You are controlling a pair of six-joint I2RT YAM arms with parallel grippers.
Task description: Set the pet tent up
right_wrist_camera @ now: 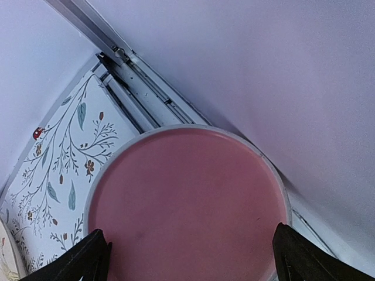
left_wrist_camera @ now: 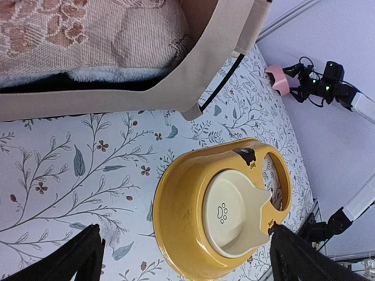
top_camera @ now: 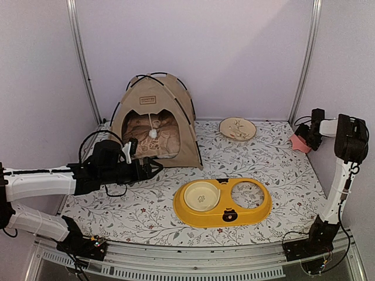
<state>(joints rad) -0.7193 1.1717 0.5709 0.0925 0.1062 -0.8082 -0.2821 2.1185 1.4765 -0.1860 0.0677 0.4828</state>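
While the overhead camera takes in the whole floral tabletop point(top_camera: 275, 152), the wrist cameras catch only corners of it. Largest on it is the pet tent point(top_camera: 132, 102), standing upright at the back left with its arched doorway facing the arms. The left gripper point(top_camera: 153, 168) hovers just in front of that doorway, jaws spread and holding nothing. The left wrist view shows the patterned cushion point(left_wrist_camera: 88, 35) inside the tent and a black pole point(left_wrist_camera: 220, 82) along its front corner. A yellow two-hole tray point(top_camera: 252, 218) lies front centre, well apart from the tent, with a cream bowl point(top_camera: 201, 195) in its left hole. The left wrist view shows a paw print point(left_wrist_camera: 222, 212) on that bowl. A cream plate point(top_camera: 237, 128) rests at the back right. At the right edge the right gripper point(top_camera: 307, 139) has its jaws spread wide either side of a pink bowl point(top_camera: 299, 143); contact with its rim cannot be made out. A white pom-pom point(top_camera: 153, 134) hangs in the doorway. The brown label patch point(top_camera: 147, 100) above it carries writing too small to read.
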